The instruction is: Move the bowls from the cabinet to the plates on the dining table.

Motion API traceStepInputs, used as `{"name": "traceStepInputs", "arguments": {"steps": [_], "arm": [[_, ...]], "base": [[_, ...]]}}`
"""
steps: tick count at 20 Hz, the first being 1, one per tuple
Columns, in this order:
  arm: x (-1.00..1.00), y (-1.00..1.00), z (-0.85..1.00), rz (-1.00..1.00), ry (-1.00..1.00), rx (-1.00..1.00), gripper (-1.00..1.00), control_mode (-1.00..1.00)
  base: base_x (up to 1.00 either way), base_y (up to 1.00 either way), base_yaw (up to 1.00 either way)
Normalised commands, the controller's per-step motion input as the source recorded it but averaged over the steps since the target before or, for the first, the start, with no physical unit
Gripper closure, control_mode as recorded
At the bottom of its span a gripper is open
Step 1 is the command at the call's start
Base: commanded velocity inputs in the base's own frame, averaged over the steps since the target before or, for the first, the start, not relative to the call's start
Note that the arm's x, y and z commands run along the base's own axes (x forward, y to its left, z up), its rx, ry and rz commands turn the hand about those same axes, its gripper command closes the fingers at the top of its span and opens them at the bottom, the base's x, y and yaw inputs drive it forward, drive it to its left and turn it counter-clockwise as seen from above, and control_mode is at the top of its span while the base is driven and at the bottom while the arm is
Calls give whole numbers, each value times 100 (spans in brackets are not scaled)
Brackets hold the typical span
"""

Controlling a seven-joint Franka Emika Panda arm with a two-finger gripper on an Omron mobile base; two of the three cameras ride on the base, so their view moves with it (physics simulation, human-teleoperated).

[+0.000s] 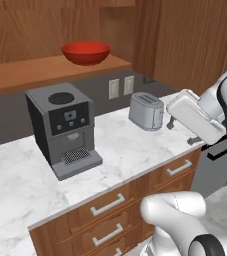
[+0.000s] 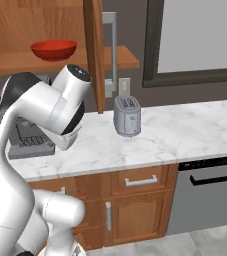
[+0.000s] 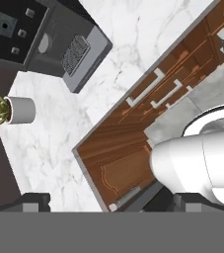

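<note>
No readable text, label, brand or number appears anywhere; the coffee machine [image 1: 65, 130] panel shows only blank buttons.

Three views of one kitchen counter

Both base views look forward and down from behind the arm, sharing the toaster [image 1: 146, 111], coffee machine [image 1: 64, 127] and red bowl [image 1: 85, 52]; the hand view looks obliquely down, rolled, onto the counter [image 3: 133, 44] edge.
</note>
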Motion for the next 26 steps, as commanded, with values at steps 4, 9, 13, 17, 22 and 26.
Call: {"name": "traceStepInputs", "arguments": {"steps": [4,9,13,17,22,26], "arm": [[0,0,0,0,0,0,-100,100],[0,0,0,0,0,0,-100,100],[0,0,0,0,0,0,-100,100],[0,0,0,0,0,0,-100,100],[0,0,0,0,0,0,-100,100],[0,0,0,0,0,0,-100,100]], "base": [[0,10,-20],[0,14,-19],[-4,59,-1],[-7,62,0],[5,61,1],[32,56,0]]}}
